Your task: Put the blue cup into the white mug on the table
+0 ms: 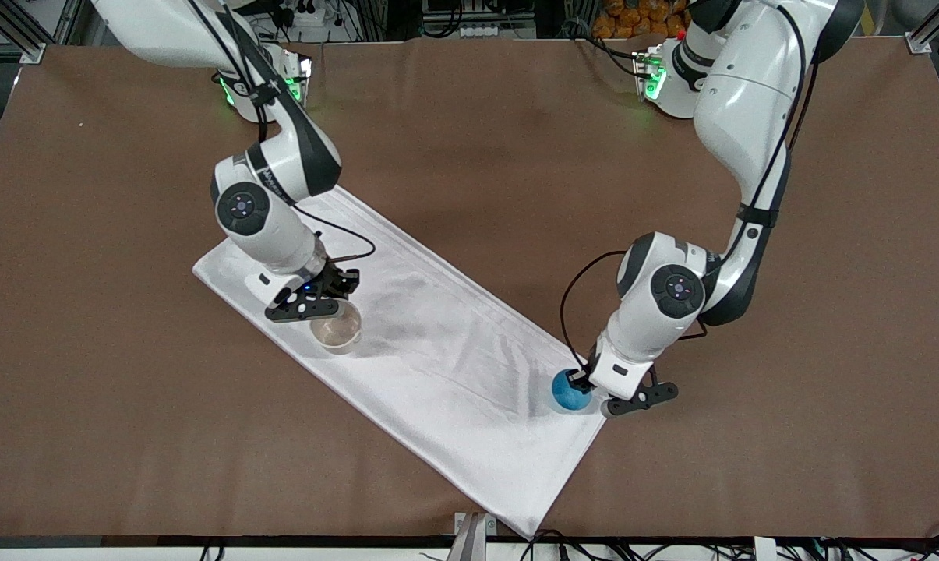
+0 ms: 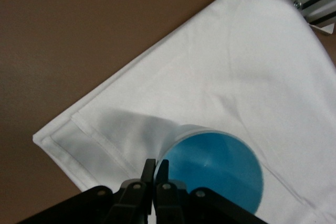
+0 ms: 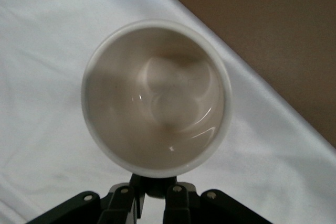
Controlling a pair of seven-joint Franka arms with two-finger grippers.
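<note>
The blue cup [image 1: 569, 392] is held just above the white cloth [image 1: 438, 366] near the cloth's corner toward the left arm's end. My left gripper [image 1: 582, 382] is shut on its rim, one finger inside and one outside, as the left wrist view shows the cup [image 2: 215, 171] and the gripper [image 2: 156, 169]. The white mug [image 1: 337, 331] is held upright above the cloth toward the right arm's end. My right gripper [image 1: 329, 300] is shut on its rim. In the right wrist view the mug [image 3: 157, 98] is empty, with the gripper [image 3: 156, 188] on the rim.
The cloth lies diagonally on the brown table [image 1: 87, 351], reaching the table's edge nearest the front camera. A metal bracket [image 1: 473, 538] sits at that edge. Both cups are held well apart above the cloth.
</note>
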